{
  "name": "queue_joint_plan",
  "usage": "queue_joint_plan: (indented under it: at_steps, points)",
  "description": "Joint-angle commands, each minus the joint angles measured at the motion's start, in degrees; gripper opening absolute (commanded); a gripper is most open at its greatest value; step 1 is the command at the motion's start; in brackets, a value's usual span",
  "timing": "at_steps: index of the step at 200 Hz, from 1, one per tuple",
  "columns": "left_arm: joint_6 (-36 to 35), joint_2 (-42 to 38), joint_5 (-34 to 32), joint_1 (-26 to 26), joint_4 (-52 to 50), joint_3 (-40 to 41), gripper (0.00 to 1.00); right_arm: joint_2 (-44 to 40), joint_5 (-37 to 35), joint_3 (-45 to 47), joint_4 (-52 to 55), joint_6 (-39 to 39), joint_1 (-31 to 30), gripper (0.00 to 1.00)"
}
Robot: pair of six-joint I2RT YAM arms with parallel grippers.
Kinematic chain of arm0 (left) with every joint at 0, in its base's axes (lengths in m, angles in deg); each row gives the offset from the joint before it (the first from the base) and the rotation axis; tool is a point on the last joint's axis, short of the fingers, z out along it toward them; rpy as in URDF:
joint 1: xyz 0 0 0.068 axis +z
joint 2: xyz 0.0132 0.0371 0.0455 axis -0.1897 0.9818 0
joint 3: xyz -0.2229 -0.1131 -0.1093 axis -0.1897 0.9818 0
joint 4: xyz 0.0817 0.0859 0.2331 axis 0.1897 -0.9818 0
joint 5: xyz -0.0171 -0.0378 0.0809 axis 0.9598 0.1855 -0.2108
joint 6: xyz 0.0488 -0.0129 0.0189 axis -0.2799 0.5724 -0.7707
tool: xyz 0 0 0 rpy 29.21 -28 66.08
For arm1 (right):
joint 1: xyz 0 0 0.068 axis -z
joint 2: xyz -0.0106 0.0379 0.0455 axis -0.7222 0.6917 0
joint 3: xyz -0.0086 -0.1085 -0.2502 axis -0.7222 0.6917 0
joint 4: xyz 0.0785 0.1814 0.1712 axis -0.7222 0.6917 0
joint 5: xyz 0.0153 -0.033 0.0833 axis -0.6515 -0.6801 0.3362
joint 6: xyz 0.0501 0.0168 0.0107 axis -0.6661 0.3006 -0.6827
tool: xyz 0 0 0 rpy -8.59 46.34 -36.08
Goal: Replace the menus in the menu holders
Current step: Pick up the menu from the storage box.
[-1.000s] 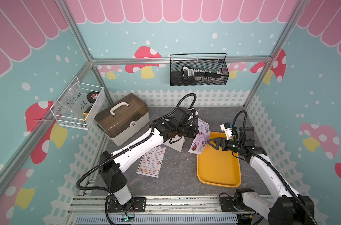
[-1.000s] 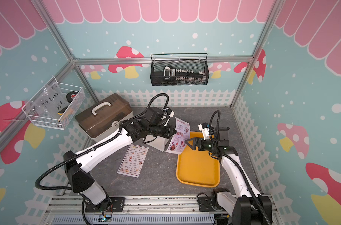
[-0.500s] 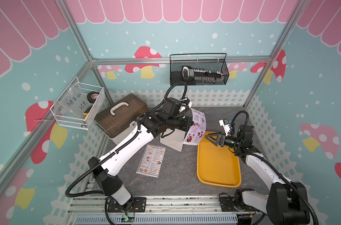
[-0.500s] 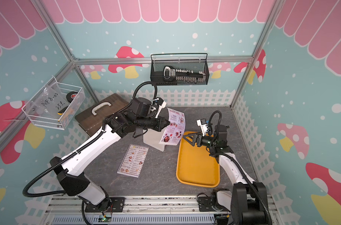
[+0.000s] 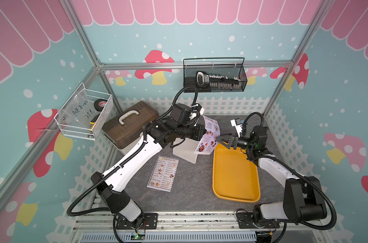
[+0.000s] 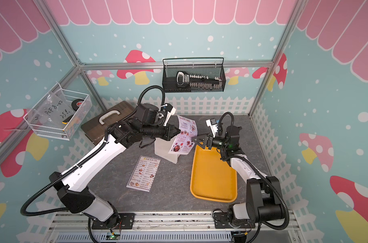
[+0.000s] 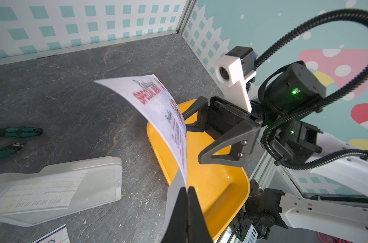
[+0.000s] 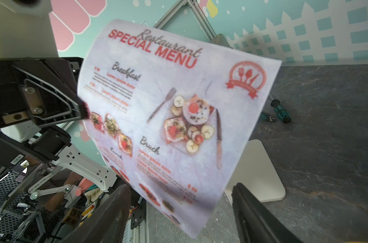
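Nearest the bases, flat and face up on the grey table beside the yellow tray: the DIM SUM INN menu, free of both arms, likely set aside for now. Further in, the menu holder, standing on its flat foot. Mirrored "DIM SUM INN" lettering on its clear face in the left wrist view, inserted sheet or reflection not decidable. Above it, aloft and bowed, the SPECIAL MENU sheet, pinched at one edge by the left gripper, fingers clamped together on the paper. Opposite, the right gripper, jaws apart astride the free edge, seemingly to steady the floppy sheet. Also legible there: "Restaurant", "Breakfast". Beyond, two screwdrivers and a bag marked roughly "PCF 8-02".
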Motion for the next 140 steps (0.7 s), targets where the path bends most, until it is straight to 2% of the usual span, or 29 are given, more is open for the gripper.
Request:
queue_joint_plan:
  at_steps: [1,37,89,140]
  points:
    - [-1.39,-1.9,0.15,0.62,-1.22,-2.19,0.0,1.71,0.63,-0.94,-6.37,-3.61,-0.32,0.8]
    - [-1.71,-2.29,0.57,0.92,-1.3,-2.24,0.0,4.23,0.89,-1.7,-14.92,-9.39,-2.12,0.79]
    - [-1.65,-2.72,0.6,3.43,-1.17,-1.38,0.0,9.03,1.34,-2.23,-40.26,-29.56,-3.46,0.74]
    - [-1.69,-3.44,1.09,5.3,0.22,1.33,0.0,7.59,1.29,-3.09,-40.2,-31.89,-3.67,0.69]
